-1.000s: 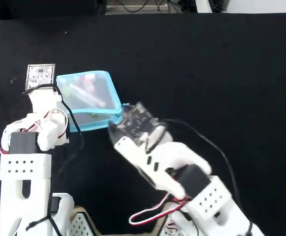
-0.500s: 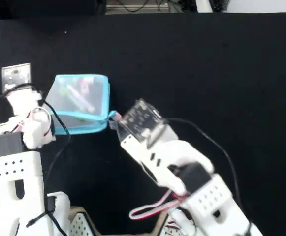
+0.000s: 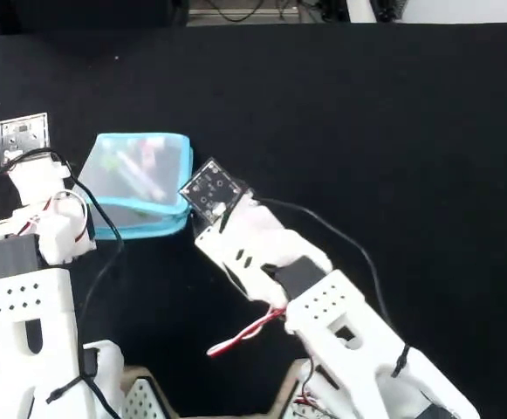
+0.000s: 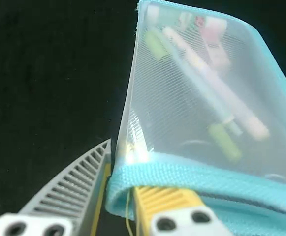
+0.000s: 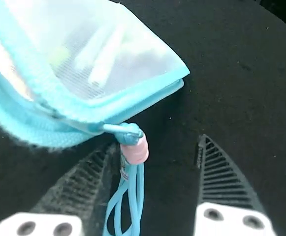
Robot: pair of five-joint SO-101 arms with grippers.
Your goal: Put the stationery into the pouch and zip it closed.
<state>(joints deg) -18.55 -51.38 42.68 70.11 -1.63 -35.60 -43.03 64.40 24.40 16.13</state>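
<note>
Two claws at work. Left claw [image 4: 120,196] pinches a corner of the pouch [image 3: 140,175], which lies mid-left in the high frame, pens [image 4: 216,98] inside. Right claw [image 5: 152,189] stands wide, zip pull [image 5: 133,147] loose beside one jaw. Risk: closing off-centre misses the cord. Right wrist view shows that pull; overhead, the arm [image 3: 262,253] covers it.

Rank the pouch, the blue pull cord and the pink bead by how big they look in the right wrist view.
Largest to smallest:
1. pouch, spanning much of the view.
2. blue pull cord, a thin loop; it seems to hang nearer the camera, which may flatter it.
3. pink bead, clearly smallest.
</note>
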